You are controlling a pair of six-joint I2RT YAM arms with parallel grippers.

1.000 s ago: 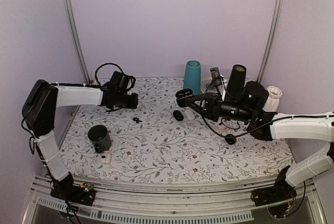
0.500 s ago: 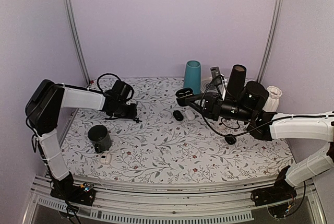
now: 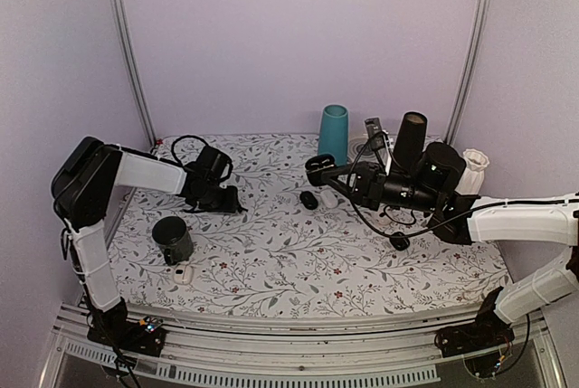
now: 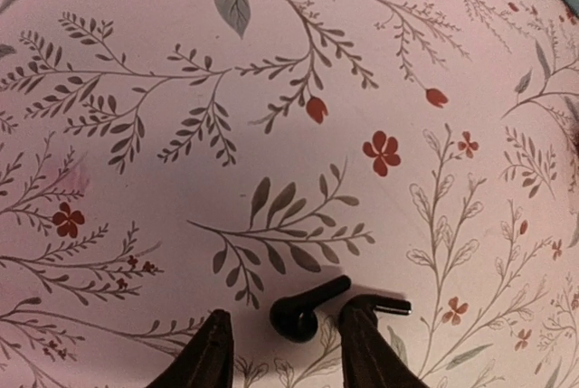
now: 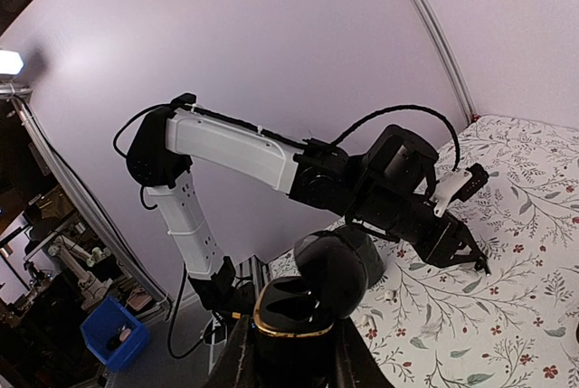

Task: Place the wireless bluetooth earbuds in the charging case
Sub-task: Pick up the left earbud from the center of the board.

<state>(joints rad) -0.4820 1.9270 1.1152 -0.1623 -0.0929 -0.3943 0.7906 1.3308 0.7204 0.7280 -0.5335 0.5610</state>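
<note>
While the left gripper [image 3: 224, 200] is sitting low on the floral tablecloth [image 3: 289, 261], its two dark fingers [image 4: 210, 356] are standing apart, straddling one earbud [image 4: 298, 311].
- Earbud: glossy black, a rounded bulb with a short stem angling up to the right, lying flat on the matte printed cloth between the fingertips. There is clear cloth on its left side, and the right finger is just beside it. I cannot tell whether they touch.
- A second earbud [image 4: 391, 304] is showing only as a thin black stem poking out from behind the right finger.
- The right gripper [image 3: 314, 169] is hanging above the table's far middle, its fingers clamped on the sides of the charging case [image 5: 294, 311]. The case is a smooth black pebble shape with its lid hinged open, a gold rim around the mouth and dark wells inside.
- Cloth: pale, printed with grey leaf sprigs and small red flowers.
- Also on the table: a teal cup [image 3: 333, 132] and a tall black cylinder [image 3: 410, 139] at the back, a dark mug [image 3: 172, 239] near the left front, and a black oval pod [image 3: 309, 199] under the raised case.

Against a second ago:
- The left gripper has come down and forward. It was pinched shut then, farther back and clear of the two earbuds, which lay in plain sight. Now it is covering them from above, with its fingers spreading.
- The right arm is staying put, gripping the case as before.
</note>
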